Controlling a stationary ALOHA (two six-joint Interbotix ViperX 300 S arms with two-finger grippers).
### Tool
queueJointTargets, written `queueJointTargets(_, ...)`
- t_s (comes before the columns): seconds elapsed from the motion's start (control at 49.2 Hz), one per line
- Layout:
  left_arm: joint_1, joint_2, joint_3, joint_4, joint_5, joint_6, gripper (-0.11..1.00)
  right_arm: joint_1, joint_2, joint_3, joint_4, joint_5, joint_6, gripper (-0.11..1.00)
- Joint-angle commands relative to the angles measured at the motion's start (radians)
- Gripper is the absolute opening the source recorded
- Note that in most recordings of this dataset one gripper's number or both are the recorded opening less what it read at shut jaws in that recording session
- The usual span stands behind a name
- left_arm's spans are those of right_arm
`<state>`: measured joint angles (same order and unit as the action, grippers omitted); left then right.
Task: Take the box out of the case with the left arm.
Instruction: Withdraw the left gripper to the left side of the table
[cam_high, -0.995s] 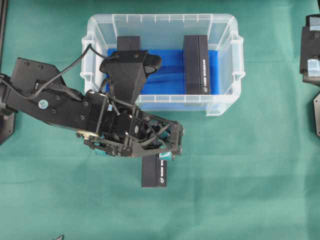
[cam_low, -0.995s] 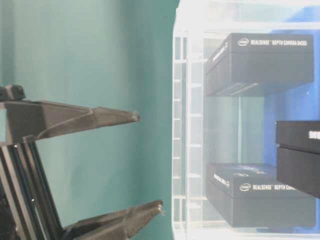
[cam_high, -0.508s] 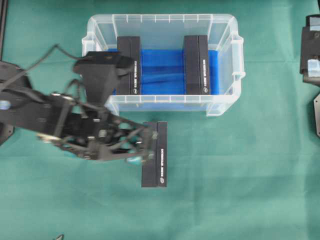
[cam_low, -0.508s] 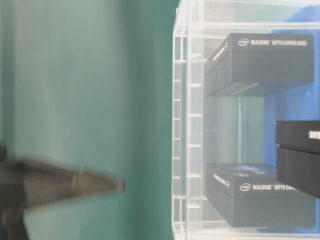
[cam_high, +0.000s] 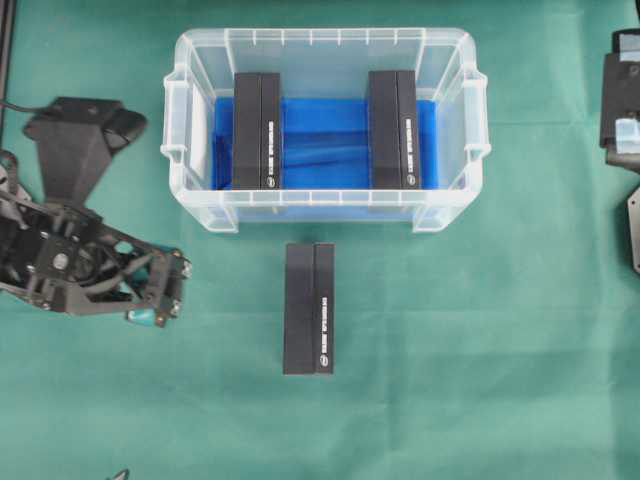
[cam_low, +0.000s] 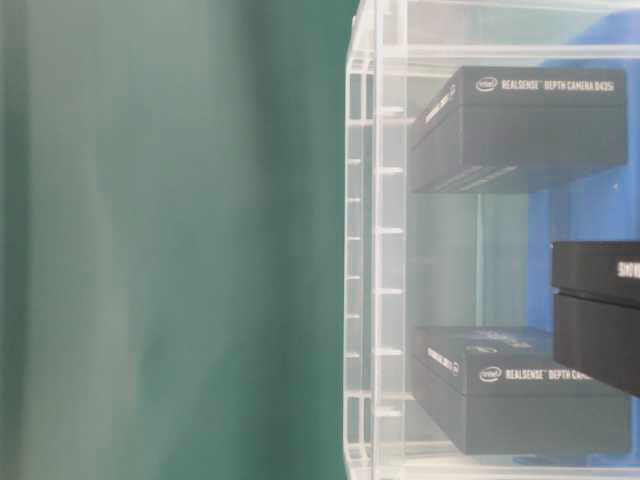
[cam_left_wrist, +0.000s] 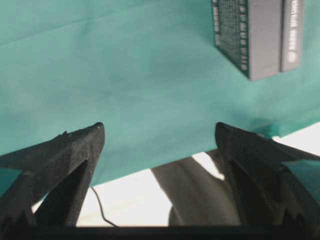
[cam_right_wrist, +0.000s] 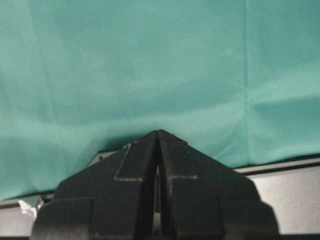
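Overhead: a black box (cam_high: 308, 308) lies flat on the green table (cam_high: 480, 380), just outside the near wall of the clear case (cam_high: 325, 212), toward 6 o'clock from it. Two more black boxes sit inside the case on its blue floor, one at the left (cam_high: 256, 130) and one at the right (cam_high: 392, 130). The left gripper (cam_high: 160, 296) hangs at about 9 o'clock from the box on the table, well apart from it, touching neither box nor case. Part of the right arm (cam_high: 622, 130) shows at the right edge.

Table level: only the case's ribbed wall (cam_low: 372, 270) and the dark boxes seen through it, with lettering on their sides, appear against the green cloth; neither arm shows here.

Left wrist: the two black fingertips (cam_left_wrist: 85, 142) stand wide apart with nothing between them but green cloth. The box on the table (cam_left_wrist: 257, 35) lies toward 1 o'clock of the jaws, clear of both tips.

Right wrist: the right gripper (cam_right_wrist: 158, 137) has its jaws pressed together, tip against tip, holding nothing, above the green cloth.
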<state>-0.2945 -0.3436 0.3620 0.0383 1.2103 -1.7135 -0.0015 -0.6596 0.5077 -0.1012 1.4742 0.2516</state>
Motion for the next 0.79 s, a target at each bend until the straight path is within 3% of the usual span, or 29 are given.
queueJointTargets(0.0,-0.005,-0.025,-0.005,0.002,-0.003,0.002,0.95,0.000,0.000,-0.009,0.000,-0.005,0.000,0.00)
queueJointTargets(0.244,0.029,-0.057,0.020,0.003,0.043,0.009,0.94,0.000,0.000,-0.011,0.000,-0.005,0.000,0.00)
queueJointTargets(0.447,0.118,-0.126,0.057,0.003,0.100,0.049,0.94,0.000,0.000,-0.011,0.000,-0.005,0.002,0.00)
queueJointTargets(0.772,0.360,-0.155,0.069,-0.002,0.132,0.305,0.94,0.000,0.000,-0.011,-0.003,-0.005,0.002,0.00)
